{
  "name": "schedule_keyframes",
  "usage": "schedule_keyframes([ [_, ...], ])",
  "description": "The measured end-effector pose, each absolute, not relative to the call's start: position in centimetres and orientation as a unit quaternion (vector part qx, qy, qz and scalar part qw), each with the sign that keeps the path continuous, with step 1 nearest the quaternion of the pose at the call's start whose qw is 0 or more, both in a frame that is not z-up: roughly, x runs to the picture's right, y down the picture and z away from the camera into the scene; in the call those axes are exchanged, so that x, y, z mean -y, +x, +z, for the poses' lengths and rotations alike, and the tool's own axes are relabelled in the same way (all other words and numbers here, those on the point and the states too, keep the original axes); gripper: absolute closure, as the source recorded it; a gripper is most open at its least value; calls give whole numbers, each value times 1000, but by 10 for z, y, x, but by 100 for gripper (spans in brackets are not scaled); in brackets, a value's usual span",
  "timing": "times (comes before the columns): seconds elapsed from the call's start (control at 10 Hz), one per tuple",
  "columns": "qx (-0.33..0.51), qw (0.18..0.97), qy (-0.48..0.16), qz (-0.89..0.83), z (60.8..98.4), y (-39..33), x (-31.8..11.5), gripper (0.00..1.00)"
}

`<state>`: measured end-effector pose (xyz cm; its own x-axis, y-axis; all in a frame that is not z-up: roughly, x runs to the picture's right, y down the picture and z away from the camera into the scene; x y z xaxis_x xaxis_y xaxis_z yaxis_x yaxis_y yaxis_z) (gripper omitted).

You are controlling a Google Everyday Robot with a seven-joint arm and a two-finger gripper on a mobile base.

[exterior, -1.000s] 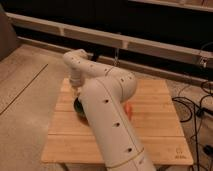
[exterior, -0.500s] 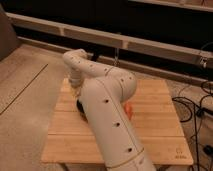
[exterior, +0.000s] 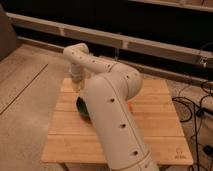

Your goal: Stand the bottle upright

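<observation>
Camera view: gripper (exterior: pixel 78 86) closed on something over the table (exterior: pixel 160 135) near its far edge, bottle hidden. Probably light and slick, so grab mid-body.

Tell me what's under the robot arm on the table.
A green bowl, partly, and something orange show. The gripper, closed on something, hangs by its far side. The arm covers the rest; no bottle visible.

The wooden table (exterior: pixel 155 137) bears a green bowl (exterior: pixel 81 106), hand (exterior: pixel 78 88) near it.
</observation>
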<state>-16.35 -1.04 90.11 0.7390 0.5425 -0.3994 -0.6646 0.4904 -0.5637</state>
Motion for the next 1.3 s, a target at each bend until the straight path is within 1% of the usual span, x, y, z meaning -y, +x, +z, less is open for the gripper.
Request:
schedule_keyframes([
  [0.2,-80,865,-342,359,886,-156,25,86],
  [0.8,-63,880,-299,364,857,-139,41,86],
  [1.0,-36,893,-273,355,852,-143,52,86],
  [1.3,35,906,-241,346,845,-160,64,86],
])
